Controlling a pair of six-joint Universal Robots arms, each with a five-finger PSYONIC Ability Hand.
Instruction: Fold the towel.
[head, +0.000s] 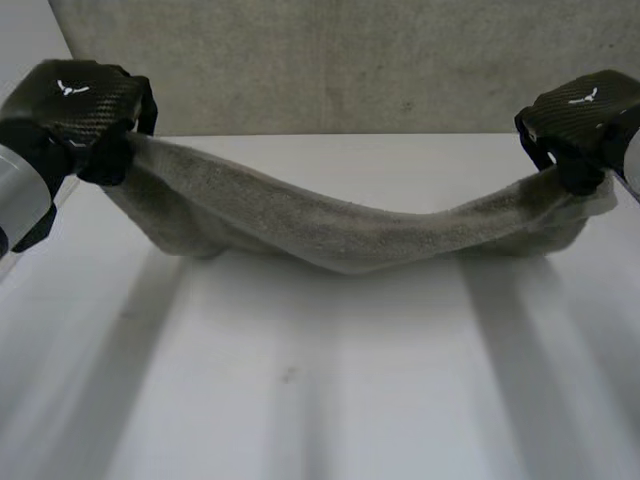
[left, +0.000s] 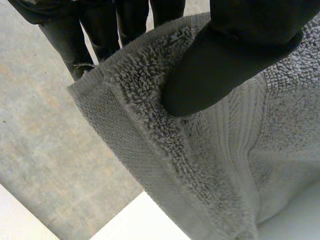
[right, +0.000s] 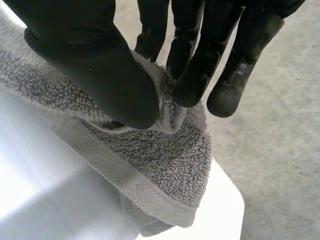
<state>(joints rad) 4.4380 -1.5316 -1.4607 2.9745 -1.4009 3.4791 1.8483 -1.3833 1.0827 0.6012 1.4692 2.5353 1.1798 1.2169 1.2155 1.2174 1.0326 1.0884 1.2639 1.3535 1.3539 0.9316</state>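
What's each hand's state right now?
Left hand: shut on the towel, one end pinched between thumb and fingers.
Right hand: shut on the towel, pinching a corner at the other end.

place: robot lab or test bench | evidence: plain white table; bare grey concrete floor beyond it

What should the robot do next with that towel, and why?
Probably draw both hands a little apart to tauten it: the left hand and right hand each pinch an end of the towel, whose middle sags toward the table.
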